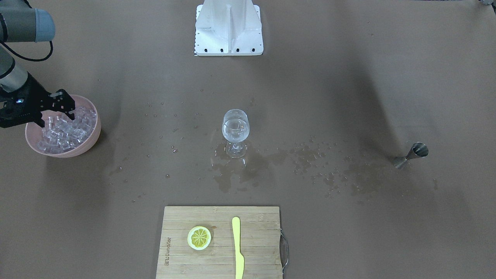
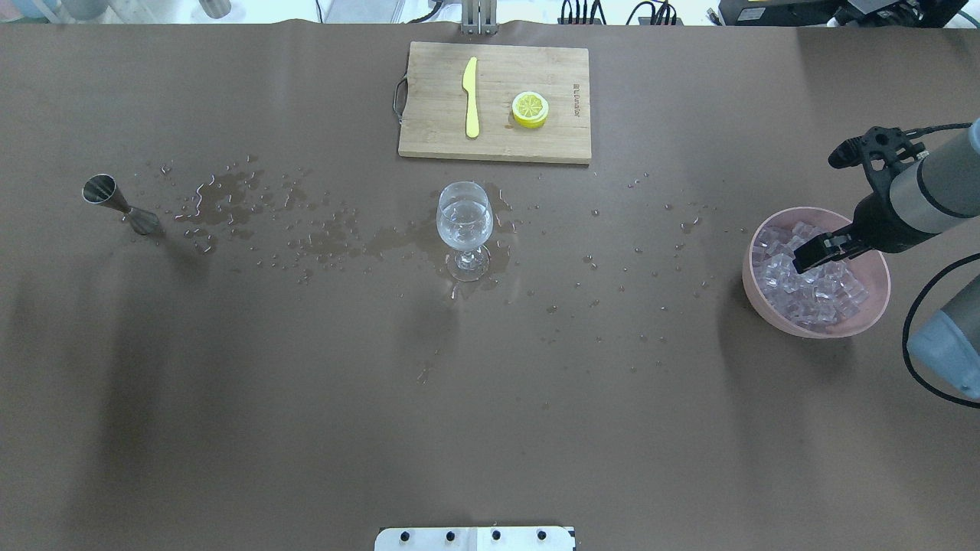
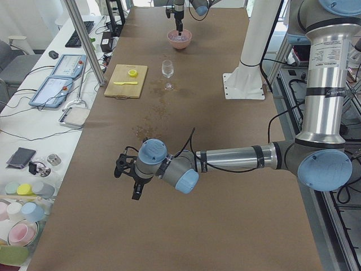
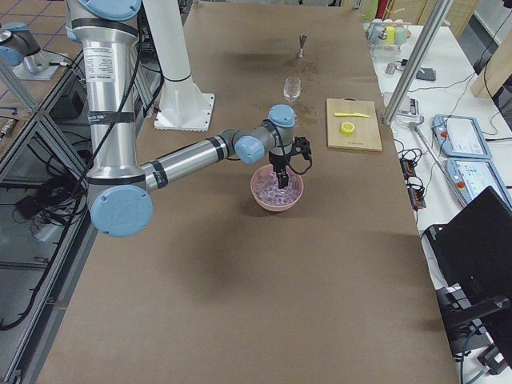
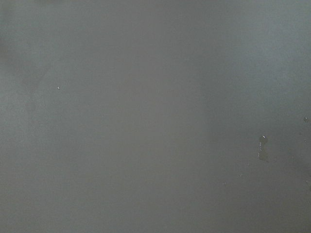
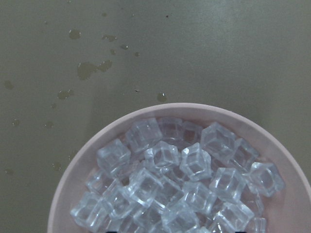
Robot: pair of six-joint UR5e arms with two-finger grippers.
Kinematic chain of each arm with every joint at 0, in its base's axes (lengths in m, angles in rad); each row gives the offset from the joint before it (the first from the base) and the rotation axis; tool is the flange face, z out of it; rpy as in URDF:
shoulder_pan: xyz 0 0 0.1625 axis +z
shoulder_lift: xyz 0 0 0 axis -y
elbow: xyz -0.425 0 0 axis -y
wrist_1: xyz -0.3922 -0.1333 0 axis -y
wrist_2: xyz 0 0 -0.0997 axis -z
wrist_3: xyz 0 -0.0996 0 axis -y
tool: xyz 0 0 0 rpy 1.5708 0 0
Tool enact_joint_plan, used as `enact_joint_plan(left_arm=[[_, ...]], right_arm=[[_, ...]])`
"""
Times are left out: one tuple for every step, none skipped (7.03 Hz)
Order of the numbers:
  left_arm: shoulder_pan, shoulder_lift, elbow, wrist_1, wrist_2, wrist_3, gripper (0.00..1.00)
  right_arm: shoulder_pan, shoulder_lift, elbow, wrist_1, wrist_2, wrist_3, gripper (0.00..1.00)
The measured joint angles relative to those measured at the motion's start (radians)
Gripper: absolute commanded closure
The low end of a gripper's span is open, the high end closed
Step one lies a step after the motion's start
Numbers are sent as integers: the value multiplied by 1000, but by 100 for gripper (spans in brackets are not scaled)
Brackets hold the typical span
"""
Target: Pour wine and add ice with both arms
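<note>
Ice [image 6: 170,189]: glassy clear cubes heaped in a pink bowl [image 2: 766,310] by the right edge of the table [image 2: 306,398], right gripper [image 1: 55,119] over them, jaws apart, empty. Water-clear wine [image 2: 464,233] sits in the mid-table glass [image 2: 462,195]. Jaws of the left gripper [image 3: 137,195]: can't tell.

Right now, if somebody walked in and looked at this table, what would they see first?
Probably the pink bowl heaped with ice cubes at the table's end on the robot's right, with the right gripper hanging open over it. Next comes the wine glass standing mid-table with a little clear liquid inside, ringed by wet splashes on the brown cover.
</note>
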Motion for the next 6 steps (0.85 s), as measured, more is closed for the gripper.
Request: enact_joint_plan(left_arm=[[0,0,2,-3,0,0,1],[0,1,4,-4,0,1,1],[0,1,4,-4,0,1,1],[0,1,4,-4,1,1,1],[0,3,3,-4,1,1,1],[0,4,1,-4,0,1,1]], right_arm=[[-17,4,-7,1,-8,-2,19],[-31,6,-14,1,-20,-8,19],[-38,6,-23,2,-30,-20,21],[-42,7,-33,2,-34,-31,21],[-44,7,-42,2,-35,-50,29],[-44,6,-50,2,-36,-73,53]])
